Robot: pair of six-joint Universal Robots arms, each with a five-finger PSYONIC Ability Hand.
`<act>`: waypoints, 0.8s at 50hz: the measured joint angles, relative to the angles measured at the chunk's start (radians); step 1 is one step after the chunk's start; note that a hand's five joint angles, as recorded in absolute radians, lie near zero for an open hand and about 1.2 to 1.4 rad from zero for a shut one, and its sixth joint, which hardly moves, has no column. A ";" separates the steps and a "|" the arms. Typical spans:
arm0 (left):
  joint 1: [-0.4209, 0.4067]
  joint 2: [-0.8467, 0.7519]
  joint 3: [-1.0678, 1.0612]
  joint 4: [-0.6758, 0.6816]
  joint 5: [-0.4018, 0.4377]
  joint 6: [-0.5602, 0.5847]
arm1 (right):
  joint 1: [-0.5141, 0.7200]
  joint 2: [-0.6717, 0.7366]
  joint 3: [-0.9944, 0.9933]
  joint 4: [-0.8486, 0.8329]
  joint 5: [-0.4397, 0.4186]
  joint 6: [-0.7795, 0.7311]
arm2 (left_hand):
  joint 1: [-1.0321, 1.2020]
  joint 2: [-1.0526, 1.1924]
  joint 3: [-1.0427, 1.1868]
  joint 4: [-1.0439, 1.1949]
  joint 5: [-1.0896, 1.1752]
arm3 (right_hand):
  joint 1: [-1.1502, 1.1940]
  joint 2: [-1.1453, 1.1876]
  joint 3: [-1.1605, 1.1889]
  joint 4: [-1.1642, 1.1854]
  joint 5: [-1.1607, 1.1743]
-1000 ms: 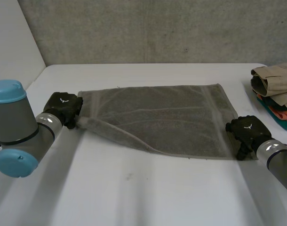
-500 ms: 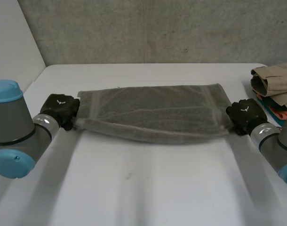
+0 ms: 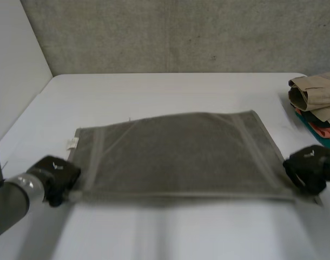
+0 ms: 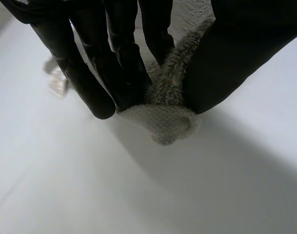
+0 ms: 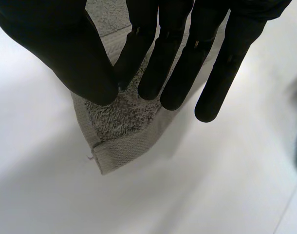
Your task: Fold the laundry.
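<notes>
While both hands hold its near corners, the grey towel [image 3: 176, 151] lies spread across the middle of the white table [image 3: 170, 233].

- Left hand [image 3: 55, 172]: fingers and thumb pinched on the near-left corner, with the cloth bunched between them.
- Right hand [image 3: 308, 169]: thumb and fingers clamped on the near-right corner.
- The near edge runs straight between the two hands.
- I cannot tell whether the towel is already doubled.

Judgement: early stage. The towel is laid out and squared, with no finished fold evident. Left to do: bring the near edge over to the far edge, then halve again. A pile of clothes [image 3: 316, 97] sits apart at the table's right edge.
</notes>
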 measured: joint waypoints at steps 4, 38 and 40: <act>0.009 0.027 -0.043 -0.057 0.025 0.086 | -0.012 -0.004 -0.008 0.137 0.004 -0.110 | 0.000 0.000 0.000 0.000 0.000 | 0.000 0.000 0.002 0.000 0.000; -0.130 -0.650 0.943 0.146 -0.271 -0.113 | 0.311 0.536 -0.731 -0.528 0.215 0.264 | -0.082 -0.091 -0.091 -0.091 -0.079 | -0.044 -0.058 -0.057 -0.058 -0.042; -0.137 -0.682 0.984 0.145 -0.270 -0.106 | 0.321 0.595 -0.791 -0.537 0.221 0.262 | -0.312 -0.306 -0.300 -0.305 -0.285 | -0.346 -0.389 -0.383 -0.383 -0.345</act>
